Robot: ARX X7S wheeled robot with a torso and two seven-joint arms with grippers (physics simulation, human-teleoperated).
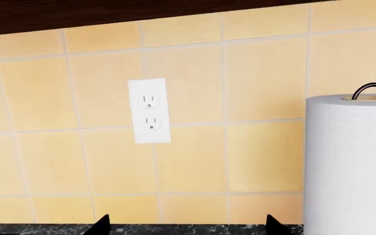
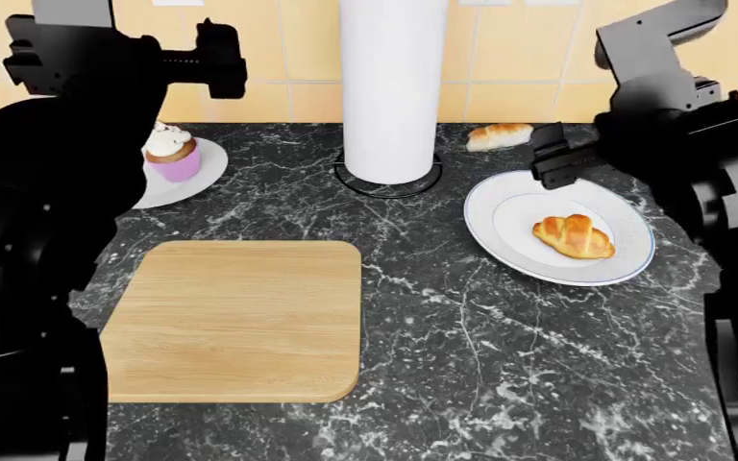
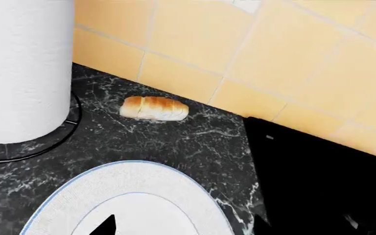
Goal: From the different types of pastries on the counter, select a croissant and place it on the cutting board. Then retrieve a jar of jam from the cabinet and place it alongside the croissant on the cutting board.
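The golden croissant (image 2: 575, 236) lies on a round white plate (image 2: 491, 206) at the right of the black marble counter (image 2: 472, 336). The light wooden cutting board (image 2: 241, 317) lies bare at the front left. My right gripper (image 3: 184, 227) is open and empty, hovering over the far rim of that plate (image 3: 135, 196); in the head view it (image 2: 552, 158) sits just behind the croissant. My left gripper (image 1: 188, 227) is open and empty, raised and facing the tiled wall. The jar of jam is out of view.
A tall white paper-towel roll (image 2: 392, 86) stands at the back centre. A pale bread roll (image 2: 500, 135) lies behind the croissant's plate. A pink-wrapped cupcake (image 2: 170, 152) sits on a plate at back left. A wall outlet (image 1: 150, 111) faces the left gripper, dark cabinet underside (image 1: 109, 14) above.
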